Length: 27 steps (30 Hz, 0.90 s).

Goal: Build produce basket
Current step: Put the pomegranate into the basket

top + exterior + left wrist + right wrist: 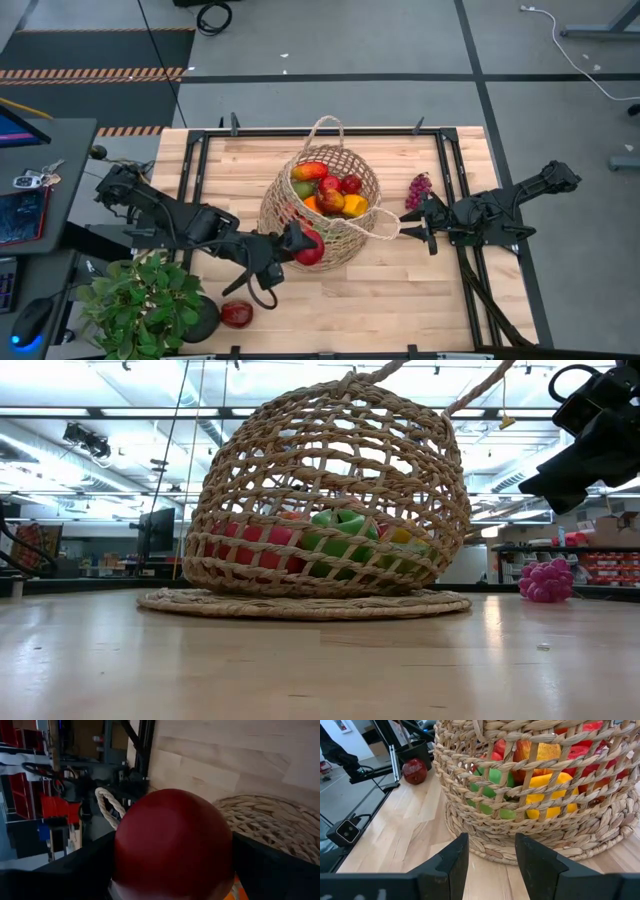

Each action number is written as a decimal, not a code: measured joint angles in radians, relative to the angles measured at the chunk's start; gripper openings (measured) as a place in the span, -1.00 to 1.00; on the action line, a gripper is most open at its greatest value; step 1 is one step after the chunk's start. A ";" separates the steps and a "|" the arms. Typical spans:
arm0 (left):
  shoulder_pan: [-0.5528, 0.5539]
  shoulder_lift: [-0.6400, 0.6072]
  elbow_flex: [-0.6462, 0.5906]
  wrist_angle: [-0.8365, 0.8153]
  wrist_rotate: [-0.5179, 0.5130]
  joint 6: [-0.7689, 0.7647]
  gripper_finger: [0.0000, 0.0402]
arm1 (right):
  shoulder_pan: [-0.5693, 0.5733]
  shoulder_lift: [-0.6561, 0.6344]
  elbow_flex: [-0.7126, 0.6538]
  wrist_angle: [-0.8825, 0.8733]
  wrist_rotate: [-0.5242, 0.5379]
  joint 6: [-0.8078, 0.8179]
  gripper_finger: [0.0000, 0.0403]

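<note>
The left gripper [303, 243] had its jaws closed on a dark red round fruit [310, 247], which sat at the near side of the wicker basket [283, 203], right against the weave. In the left wrist view that fruit [172, 842] bulged between the two dark fingers [75, 870], with the basket's woven rim [272, 822] and one rope-like loop handle [107, 805] beyond it. The left arm reached in across the bench [400, 285] from the middle of the left edge.

The right gripper [425, 222] stood just beside the basket's right side, close to the loop handle [385, 225] that stuck out toward it. Its jaws were apart and held nothing: in the right wrist view the two fingers [452, 857] framed bare wood in front of the basket's base [520, 845].

The basket stood near the middle of the bench. Inside lay a heap of produce [330, 190]: red, orange, yellow and green pieces, which also showed through the loose weave in the low view [335, 540] and in the right wrist view [545, 790].

A purple grape bunch [417, 190] lay on the bench to the right of the basket, just beyond the right gripper. Another dark red fruit [237, 314] lay near the front edge, next to a leafy potted plant [140, 300] at the near left corner.
</note>
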 joint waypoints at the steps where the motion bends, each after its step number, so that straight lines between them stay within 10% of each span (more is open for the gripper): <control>1: 0.000 0.000 0.000 0.000 0.000 0.001 0.77 | 0.000 0.000 0.000 0.000 0.000 0.000 -0.17; 13: 0.001 0.000 0.000 0.001 0.000 -0.084 0.77 | 0.000 0.000 0.000 0.000 0.000 0.000 -0.17; 27: 0.001 0.000 0.000 0.001 0.001 -1.149 0.77 | 0.000 0.000 0.000 0.000 0.000 0.000 -0.17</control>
